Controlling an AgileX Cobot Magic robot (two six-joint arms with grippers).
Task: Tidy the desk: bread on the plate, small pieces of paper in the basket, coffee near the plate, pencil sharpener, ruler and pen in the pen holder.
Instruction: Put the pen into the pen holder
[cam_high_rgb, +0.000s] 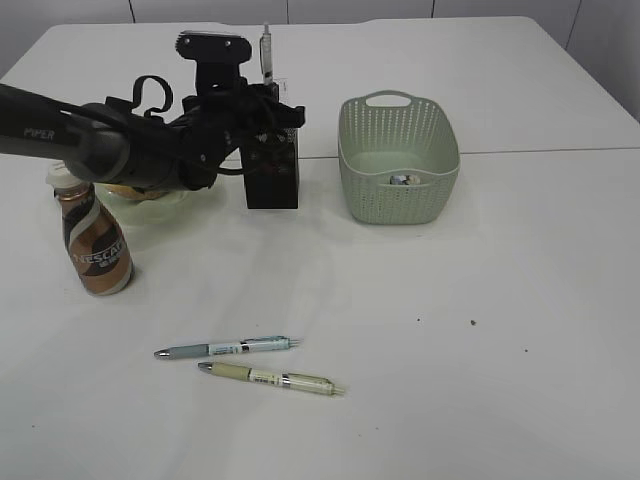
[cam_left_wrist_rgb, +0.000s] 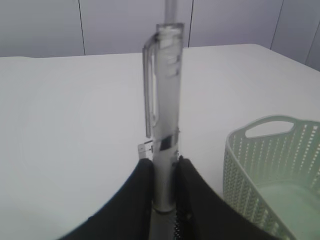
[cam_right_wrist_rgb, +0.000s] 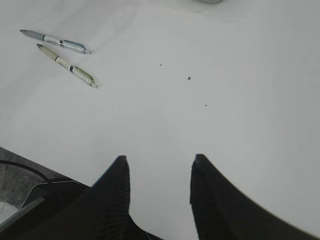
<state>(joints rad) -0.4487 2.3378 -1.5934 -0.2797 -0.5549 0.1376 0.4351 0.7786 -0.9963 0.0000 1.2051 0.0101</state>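
Your left fingers (cam_left_wrist_rgb: 162, 192) pinch a clear pen (cam_left_wrist_rgb: 164, 115) and hold it straight up, tip down, right over the black mesh pen holder (cam_high_rgb: 272, 165), so it can drop in. Whether they are starting to let go, I cannot tell. Your right fingers (cam_right_wrist_rgb: 159, 187) are spread with nothing between them, waiting over the bare bench (cam_right_wrist_rgb: 225, 100). Two more pens, a blue-grey pen (cam_high_rgb: 228, 347) and a tan pen (cam_high_rgb: 272, 378), lie flat near you. The Nescafe coffee bottle (cam_high_rgb: 95, 240) stands by the plate (cam_high_rgb: 150, 196) already. The green basket (cam_high_rgb: 398, 158) sits just beside the holder.
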